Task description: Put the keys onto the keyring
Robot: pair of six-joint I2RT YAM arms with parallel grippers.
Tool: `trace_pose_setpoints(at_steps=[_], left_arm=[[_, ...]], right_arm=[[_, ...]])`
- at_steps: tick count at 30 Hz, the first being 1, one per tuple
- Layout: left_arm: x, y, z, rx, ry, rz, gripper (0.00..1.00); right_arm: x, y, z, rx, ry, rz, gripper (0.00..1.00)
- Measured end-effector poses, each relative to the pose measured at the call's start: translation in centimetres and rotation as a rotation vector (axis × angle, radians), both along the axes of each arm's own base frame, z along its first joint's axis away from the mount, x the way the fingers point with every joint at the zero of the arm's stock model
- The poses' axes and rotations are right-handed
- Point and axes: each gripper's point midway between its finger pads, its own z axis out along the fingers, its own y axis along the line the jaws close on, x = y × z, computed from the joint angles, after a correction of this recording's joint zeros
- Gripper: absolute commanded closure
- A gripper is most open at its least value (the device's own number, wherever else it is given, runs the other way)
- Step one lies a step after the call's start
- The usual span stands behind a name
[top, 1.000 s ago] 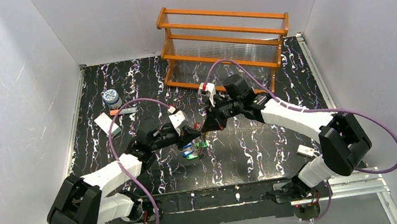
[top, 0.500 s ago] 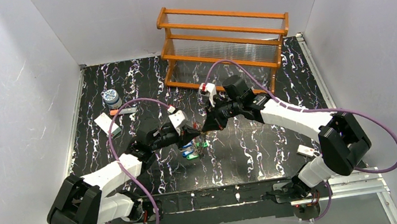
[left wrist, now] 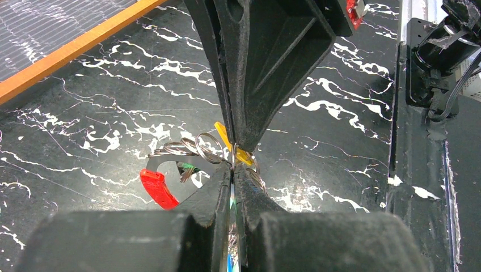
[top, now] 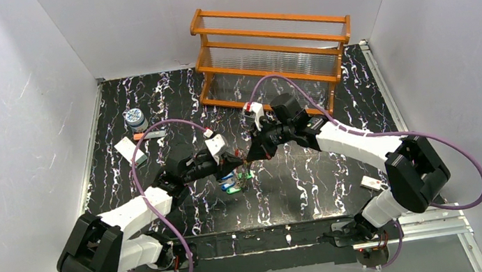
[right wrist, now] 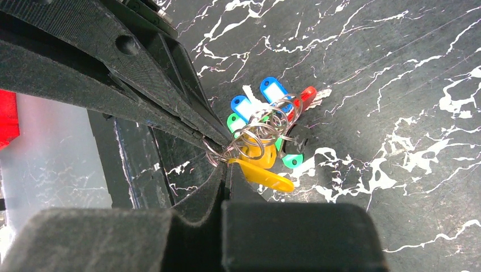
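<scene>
Orange rack at the table's back, jar, stick and white card far left, small white box near right

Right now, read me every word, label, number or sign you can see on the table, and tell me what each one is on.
No text is readable.
keys: white label windows on the blue covers look blank.
jar: blue-white pattern, too small to read.
white card: too small to tell.
small white item near the right arm's base: too small to read.
</scene>
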Motion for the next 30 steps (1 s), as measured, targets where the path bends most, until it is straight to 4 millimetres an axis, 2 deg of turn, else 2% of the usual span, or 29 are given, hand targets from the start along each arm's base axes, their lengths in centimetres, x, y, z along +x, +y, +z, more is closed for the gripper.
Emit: trace_pose_setpoints(at_steps=[3,10,11,14,22,30], left_arm=[[0.0,0.0,0.0,0.001,-0.001,0.002,1.0],[0.0,0.0,0.3,-0.004,-0.013,-0.002,1.0],[0.0,0.0,0.4,-0.005,-0.015,-0.002,1.0],[0.0,0.0,0.6,-0.009,-0.02,-0.002,1.0],[-0.1,0.0,0.8,-0.014,-0.027,-0.003,1.0],[-0.5,0.0,1.7,-0.025,-0.073,-0.032,1.0]], right_arm=[[0.0,0.0,-0.1,-0.001,0.001,-0.002,0.81],[0.2,-0.6,-0.5,-0.021,-0.022,-0.027,0.5],[0.2,-0.7,-0.4,-0.02,-0.035,-0.026,0.48],[0.0,-1.0,0.6,0.0,-0.084,-0.017,0.33],[-0.7,-2.0,3.0,0.111,-0.289,0.01,0.31],[-2.0,-2.5,1.4,0.22,-0.48,0.085,0.35]])
